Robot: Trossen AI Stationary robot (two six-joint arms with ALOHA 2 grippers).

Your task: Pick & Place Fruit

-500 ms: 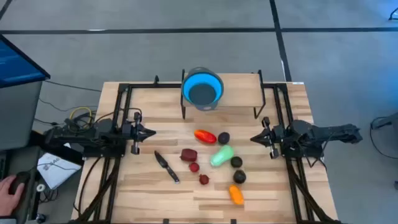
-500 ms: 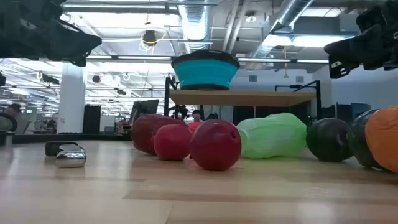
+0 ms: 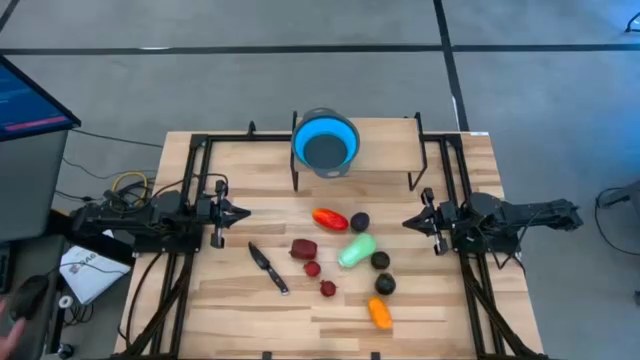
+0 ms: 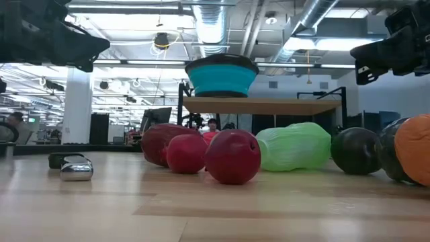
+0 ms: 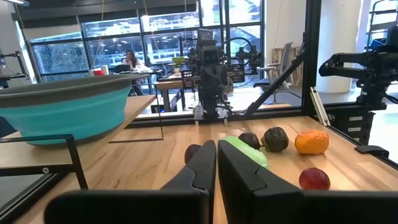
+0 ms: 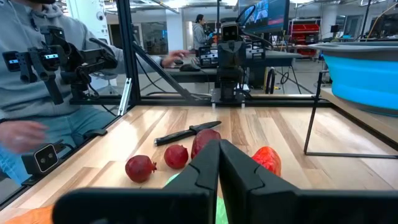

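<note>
The fruit (image 3: 350,252) is lying loose mid-table (image 3: 440,305), right of a knife (image 3: 268,268), while the left end effector (image 3: 243,212) and right end effector (image 3: 407,222) are hovering either side, fingers pressed together, holding nothing.

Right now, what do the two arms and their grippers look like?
Both arms are black and boxy, with jointed links. The left gripper and right gripper each end in two dark tapered fingers with angular faces. Small white fittings mark both wrists. Black cables trail behind the arms.
</note>
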